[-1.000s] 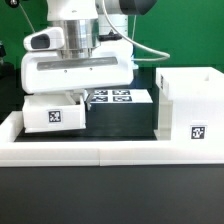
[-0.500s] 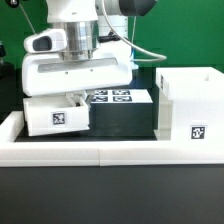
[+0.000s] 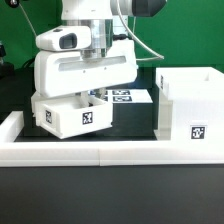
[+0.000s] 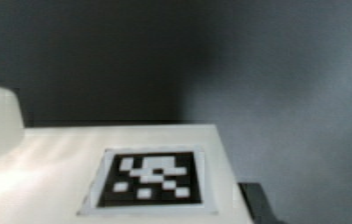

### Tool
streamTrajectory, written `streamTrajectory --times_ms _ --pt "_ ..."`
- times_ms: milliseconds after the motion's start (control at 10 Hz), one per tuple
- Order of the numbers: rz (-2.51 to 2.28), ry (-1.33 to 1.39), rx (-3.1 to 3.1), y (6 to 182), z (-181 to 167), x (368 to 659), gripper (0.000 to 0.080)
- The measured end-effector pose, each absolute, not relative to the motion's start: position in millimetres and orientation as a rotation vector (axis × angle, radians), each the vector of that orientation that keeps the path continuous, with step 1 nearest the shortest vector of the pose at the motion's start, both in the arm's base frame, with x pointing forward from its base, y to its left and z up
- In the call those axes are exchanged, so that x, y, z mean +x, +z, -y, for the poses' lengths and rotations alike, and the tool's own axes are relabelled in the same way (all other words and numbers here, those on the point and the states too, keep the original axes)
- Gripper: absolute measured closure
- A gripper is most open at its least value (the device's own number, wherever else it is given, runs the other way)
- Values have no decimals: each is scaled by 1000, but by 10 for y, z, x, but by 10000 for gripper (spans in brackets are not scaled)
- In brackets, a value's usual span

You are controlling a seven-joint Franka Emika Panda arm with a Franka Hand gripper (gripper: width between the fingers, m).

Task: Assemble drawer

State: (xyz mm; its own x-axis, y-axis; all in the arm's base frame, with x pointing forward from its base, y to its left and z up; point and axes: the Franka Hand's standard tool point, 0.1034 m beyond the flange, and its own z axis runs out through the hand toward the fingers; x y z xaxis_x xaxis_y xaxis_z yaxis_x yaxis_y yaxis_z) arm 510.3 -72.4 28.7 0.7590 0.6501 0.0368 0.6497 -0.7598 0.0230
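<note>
A small white open-top tray with a black-and-white tag hangs tilted, lifted off the black table at the exterior view's left. My gripper comes down from above and is shut on the tray's right wall; the large white hand hides most of the fingers. In the wrist view the tray's white wall with its tag fills the near field, and one dark fingertip shows beside it. The tall white cabinet shell, open-topped and tagged, stands at the exterior view's right. A second tray is not in view.
The marker board lies flat behind the tray, between it and the cabinet shell. A long low white border wall runs along the front, with a raised end at the exterior view's left.
The gripper and the tray have moved together toward the exterior view's right. The tray now hangs tilted and partly covers the marker board.
</note>
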Motion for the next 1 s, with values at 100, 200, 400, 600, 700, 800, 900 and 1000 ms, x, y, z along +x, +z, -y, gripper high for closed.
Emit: streamTrajectory --times_ms 100,200,400,600,700,800,900,1000 --pt "-1156 62 2907 285 732 5101 757" --pt "-1238 57 2869 282 745 5098 757" --pt "-1477 29 2745 284 743 5101 757" --pt "-1697 -18 2617 293 701 5119 757" --pt "-1821 -33 2524 292 693 5122 757" --pt "-1836 -35 2512 291 712 5118 757" --pt "-1819 -35 2525 290 712 5117 757" --pt "-1819 -35 2525 290 713 5117 757"
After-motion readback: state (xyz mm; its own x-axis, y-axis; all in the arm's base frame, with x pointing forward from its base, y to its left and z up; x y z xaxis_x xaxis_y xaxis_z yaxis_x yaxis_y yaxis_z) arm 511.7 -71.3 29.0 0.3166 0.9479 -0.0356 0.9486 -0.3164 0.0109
